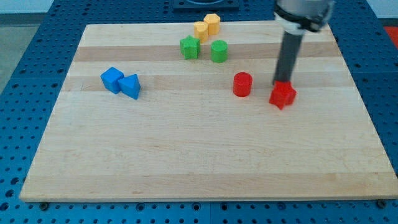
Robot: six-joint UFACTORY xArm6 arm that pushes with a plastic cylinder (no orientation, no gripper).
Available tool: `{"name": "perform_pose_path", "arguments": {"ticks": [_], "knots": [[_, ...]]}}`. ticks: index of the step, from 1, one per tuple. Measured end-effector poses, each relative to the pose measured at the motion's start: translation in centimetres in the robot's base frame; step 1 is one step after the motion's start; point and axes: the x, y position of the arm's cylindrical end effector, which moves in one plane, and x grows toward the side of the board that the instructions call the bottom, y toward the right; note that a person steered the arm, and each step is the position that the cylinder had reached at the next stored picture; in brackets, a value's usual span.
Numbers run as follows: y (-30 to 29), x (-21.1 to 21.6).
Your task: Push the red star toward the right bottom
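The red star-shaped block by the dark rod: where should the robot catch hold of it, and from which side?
There is no pincer here, so it can only be pushed. My tip sits at the upper edge of the red star-shaped block, seemingly touching. To send it toward the wooden board's right bottom, I would probably press on its upper-left face, centred between the points so it does not spin away.

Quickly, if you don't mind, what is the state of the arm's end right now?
My tip: no gripper, just a rod; it holds nothing and sits at the top edge of the red star, apparently touching it.
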Motion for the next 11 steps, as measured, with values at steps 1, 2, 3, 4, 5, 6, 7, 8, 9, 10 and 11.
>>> {"name": "perform_pose_path", "arguments": {"ticks": [1,2,3,4,5,6,7,8,9,10,11], "knots": [[3.4,5.7],[3.5,5.1],[3.5,0.6],[0.5,-1.1],[-3.0,2.0],[-0.3,6.4],[1.8,10.1],[1.7,8.4],[1.2,3.5],[1.0,-2.2],[-2.3,-5.3]]}}
